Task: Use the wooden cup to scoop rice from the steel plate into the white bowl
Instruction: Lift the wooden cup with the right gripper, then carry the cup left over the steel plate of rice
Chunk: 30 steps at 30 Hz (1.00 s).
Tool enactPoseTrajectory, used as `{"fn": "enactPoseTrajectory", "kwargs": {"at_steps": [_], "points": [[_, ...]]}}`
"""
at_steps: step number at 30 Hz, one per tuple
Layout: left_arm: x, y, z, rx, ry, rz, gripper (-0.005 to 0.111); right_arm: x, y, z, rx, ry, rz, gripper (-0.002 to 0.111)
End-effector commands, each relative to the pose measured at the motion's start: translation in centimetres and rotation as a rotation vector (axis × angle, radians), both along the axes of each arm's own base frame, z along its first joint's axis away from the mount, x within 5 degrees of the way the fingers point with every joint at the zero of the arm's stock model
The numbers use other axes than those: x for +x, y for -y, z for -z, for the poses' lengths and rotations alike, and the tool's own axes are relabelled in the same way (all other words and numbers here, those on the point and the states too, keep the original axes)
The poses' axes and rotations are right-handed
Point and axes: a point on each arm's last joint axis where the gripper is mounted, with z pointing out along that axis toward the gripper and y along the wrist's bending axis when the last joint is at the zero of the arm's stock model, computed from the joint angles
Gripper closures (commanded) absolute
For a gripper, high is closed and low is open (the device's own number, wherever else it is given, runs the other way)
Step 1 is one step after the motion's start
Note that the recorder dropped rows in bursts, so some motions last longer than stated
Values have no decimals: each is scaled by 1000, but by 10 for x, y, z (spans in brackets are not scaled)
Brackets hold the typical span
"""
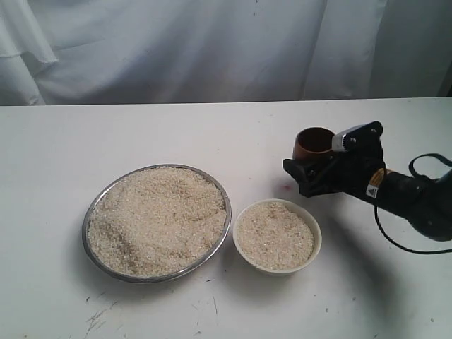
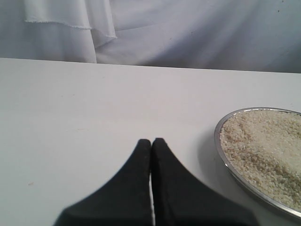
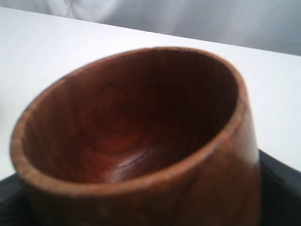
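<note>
The right pincer point(image 1: 315, 161) is clenched around the wooden cup point(image 1: 313, 143), its black fingers point(image 1: 302, 171) pressed against the cup's lower wall. The cup's mouth faces upward with a slight lean. The right wrist view looks straight into it and shows bare, glossy red-brown wood at the bottom. From these views I cannot tell whether the cup rests on the white table point(image 1: 141, 134) or hangs just above it.

The white bowl point(image 1: 317, 233) sits near this pincer, a little toward the camera and to the pincer's left in the exterior view, apart from the fingers. It is filled close to its rim with a level bed of pale grains.

The steel plate point(image 1: 86, 233) lies beyond the bowl from the pincer, and its rim almost touches the bowl's. It holds a wide heap of rice point(image 1: 159, 219) that covers nearly the whole dish. The heap is higher toward the back and dips at the front left.

The left pincer point(image 2: 151, 141) is closed, its two black fingers point(image 2: 136, 179) meeting tip to tip over bare tabletop. The plate's rim and part of its rice lie ahead of these tips and off to one side, clear of them.

A white cloth point(image 1: 212, 49) hangs behind the table's far edge.
</note>
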Motion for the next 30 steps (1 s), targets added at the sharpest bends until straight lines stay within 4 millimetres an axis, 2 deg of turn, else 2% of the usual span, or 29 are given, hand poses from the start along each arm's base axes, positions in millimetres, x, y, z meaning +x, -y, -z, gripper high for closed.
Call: {"fn": "enactPoseTrajectory", "kwargs": {"at_steps": [1, 5, 9, 13, 21, 26, 30], "points": [[0, 0, 1, 0, 6, 3, 107, -2, -9, -41, -79, 47, -33, 108], [0, 0, 1, 0, 6, 3, 107, -9, -23, -67, -155, 70, -67, 108], [0, 0, 1, 0, 6, 3, 107, -16, -45, -89, -244, 62, -101, 108], [0, 0, 1, 0, 6, 3, 107, -24, -72, -102, -295, 20, -121, 108], [0, 0, 1, 0, 6, 3, 107, -47, -114, -131, -332, 53, -207, 108], [0, 0, 1, 0, 6, 3, 107, -71, -145, -134, -392, 73, -334, 108], [0, 0, 1, 0, 6, 3, 107, -84, -159, -134, -433, 98, -386, 108]]}}
